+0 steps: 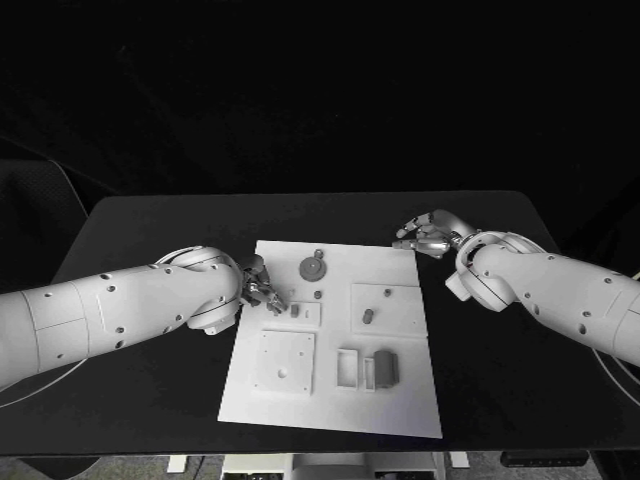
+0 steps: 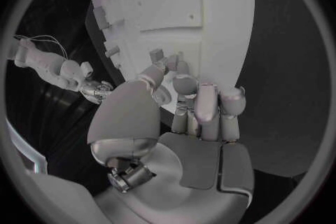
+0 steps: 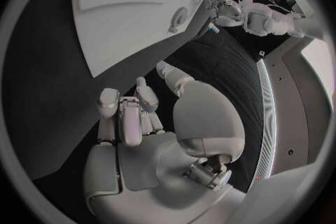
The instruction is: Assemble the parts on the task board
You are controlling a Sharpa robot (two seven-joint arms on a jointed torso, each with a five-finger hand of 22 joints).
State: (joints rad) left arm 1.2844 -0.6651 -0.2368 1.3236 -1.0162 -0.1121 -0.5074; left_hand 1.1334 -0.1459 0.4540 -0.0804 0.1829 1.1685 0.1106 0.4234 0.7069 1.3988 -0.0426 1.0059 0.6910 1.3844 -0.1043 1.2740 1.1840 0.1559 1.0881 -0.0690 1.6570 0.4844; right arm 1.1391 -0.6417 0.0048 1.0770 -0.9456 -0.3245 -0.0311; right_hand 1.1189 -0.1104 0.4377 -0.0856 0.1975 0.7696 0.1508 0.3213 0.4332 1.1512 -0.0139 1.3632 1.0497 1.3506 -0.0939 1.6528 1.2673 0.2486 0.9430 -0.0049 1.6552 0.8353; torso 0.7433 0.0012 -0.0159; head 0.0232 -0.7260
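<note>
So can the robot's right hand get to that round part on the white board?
Probably yes: the right hand hovers off the board's far right corner, nothing stands between it and the round part.

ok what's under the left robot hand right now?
The left robot hand hangs over the task board's left edge, fingers by a small grey part. Whether it grips that part is covered by the fingers.

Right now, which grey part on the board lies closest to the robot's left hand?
The small part at the task board's left edge, beside the left hand; the others lie farther right.
</note>
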